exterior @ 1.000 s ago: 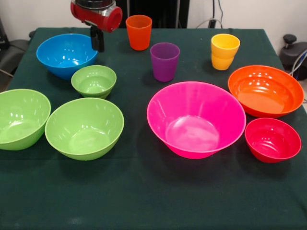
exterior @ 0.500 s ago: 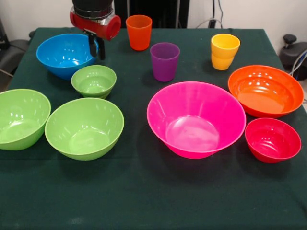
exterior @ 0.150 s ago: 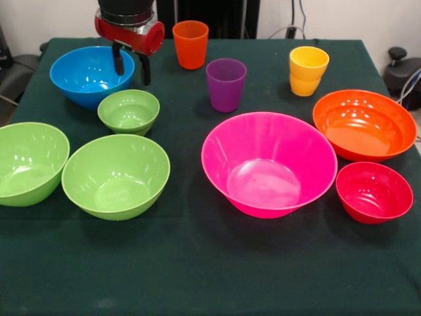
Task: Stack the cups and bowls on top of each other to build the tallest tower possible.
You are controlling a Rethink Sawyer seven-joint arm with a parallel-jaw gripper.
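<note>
Currently the gripper (exterior @ 0.150 s ago: 131,68) hangs at the table's (exterior @ 0.150 s ago: 197,276) far-left part, its two black fingers (exterior @ 0.150 s ago: 119,60) spread apart w/ nothing between them; one finger is over the blue bowl's (exterior @ 0.150 s ago: 85,76) right rim, the other just outside it, so the rim sits roughly in the gap, though contact can't be judged from this angle. Just in front of the blue bowl is the small lime green bowl (exterior @ 0.150 s ago: 129,112), upright, close to it and poss. touching. Nearer the camera sit two larger lime green bowls: one at the left edge (exterior @ 0.150 s ago: 29,163) and one beside it (exterior @ 0.150 s ago: 116,175), rims approx. touching. No tower is built; every bowl stands alone on the dark green cloth. The large pink bowl (exterior @ 0.150 s ago: 268,163) is mid-table, w/ the small red bowl (exterior @ 0.150 s ago: 373,192) to its right and the orange bowl (exterior @ 0.150 s ago: 364,124) behind that one. Along the far side: the orange cup (exterior @ 0.150 s ago: 191,44) just right of the gripper's red housing, the purple cup (exterior @ 0.150 s ago: 225,85) in front of it and well apart, and yellow cups (exterior @ 0.150 s ago: 308,71), seemingly two nested, further right.
</note>
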